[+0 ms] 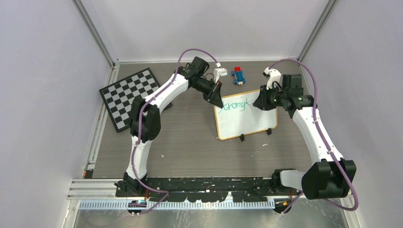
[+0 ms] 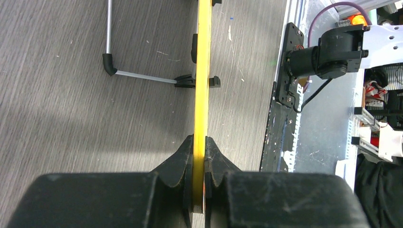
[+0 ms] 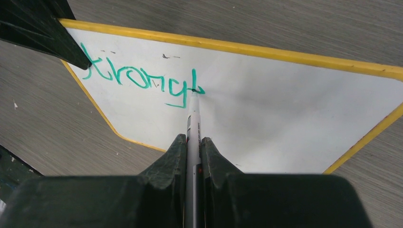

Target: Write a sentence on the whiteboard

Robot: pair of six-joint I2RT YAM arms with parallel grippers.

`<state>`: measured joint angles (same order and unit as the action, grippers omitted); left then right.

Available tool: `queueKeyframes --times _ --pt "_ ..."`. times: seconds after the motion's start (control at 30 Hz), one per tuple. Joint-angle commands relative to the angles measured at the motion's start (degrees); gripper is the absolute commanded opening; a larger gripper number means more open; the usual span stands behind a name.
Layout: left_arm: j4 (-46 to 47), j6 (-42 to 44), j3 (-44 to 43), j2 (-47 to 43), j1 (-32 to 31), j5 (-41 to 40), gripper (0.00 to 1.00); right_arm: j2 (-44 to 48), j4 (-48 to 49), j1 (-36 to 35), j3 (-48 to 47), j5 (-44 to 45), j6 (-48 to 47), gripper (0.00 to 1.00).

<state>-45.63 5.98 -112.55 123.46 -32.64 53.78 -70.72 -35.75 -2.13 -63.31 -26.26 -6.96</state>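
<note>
The left gripper (image 2: 199, 142) is clamped tight on the frame of the whiteboard (image 2: 202, 71), at its far-left corner. The right gripper (image 3: 192, 142) pinches a marker (image 3: 193, 114) — tip touching the whiteboard at the end of the green sentence (image 3: 138, 78), "Strongt". The whiteboard sits on a grey table (image 1: 190, 147), checkerboard (image 1: 126, 97) to its left, pale walls (image 1: 47, 71) around — long axis left-right, clips (image 1: 242, 137) on its near edge.

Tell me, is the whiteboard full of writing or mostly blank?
Mostly blank. The whiteboard bears just one green word, roughly "Strong", near one edge; the rest is bare white.
</note>
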Motion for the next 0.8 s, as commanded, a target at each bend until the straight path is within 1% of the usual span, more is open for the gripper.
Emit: queueKeyframes --times 0.0,0.37,0.57,0.77 --pt "1.0 0.9 0.3 -0.7 -0.3 -1.9 0.0 1.4 -0.6 0.0 1.1 0.0 -2.1 0.0" --pt "1.0 0.9 0.3 -0.8 -0.3 -2.0 0.0 1.2 -2.9 0.0 0.6 1.2 -4.4 0.0" --pt "1.0 0.8 0.4 -0.9 -0.3 -1.9 0.0 2.0 -2.1 0.0 -0.9 5.2 -4.2 0.0" --pt "1.1 0.7 0.6 -0.8 -0.3 -1.7 0.0 2.9 -1.7 0.0 -3.1 2.6 -2.8 0.0"
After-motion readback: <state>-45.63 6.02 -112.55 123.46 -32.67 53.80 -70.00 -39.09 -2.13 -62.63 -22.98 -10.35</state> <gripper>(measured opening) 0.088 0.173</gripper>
